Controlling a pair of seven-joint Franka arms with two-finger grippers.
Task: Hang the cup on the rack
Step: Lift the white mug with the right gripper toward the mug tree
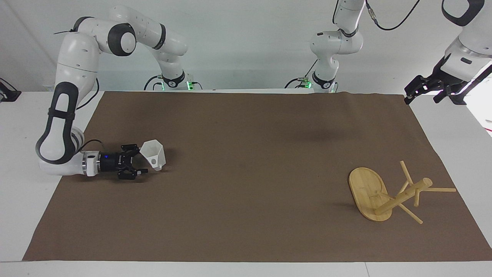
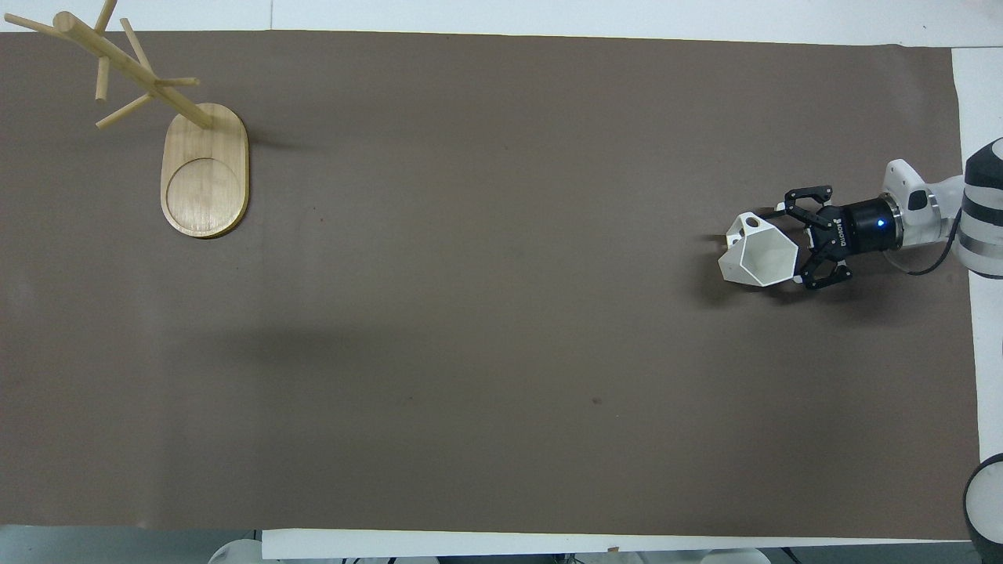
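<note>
White cup (image 1: 153,153) stands at the right arm's end of the counter (image 1: 246,231); the right pincer (image 1: 139,163) brackets it, fingers spread. Grasping is in hand: closing comes next. The left pincer (image 1: 423,89) waits, grip unclear. Rack (image 1: 388,192) well apart.
</note>
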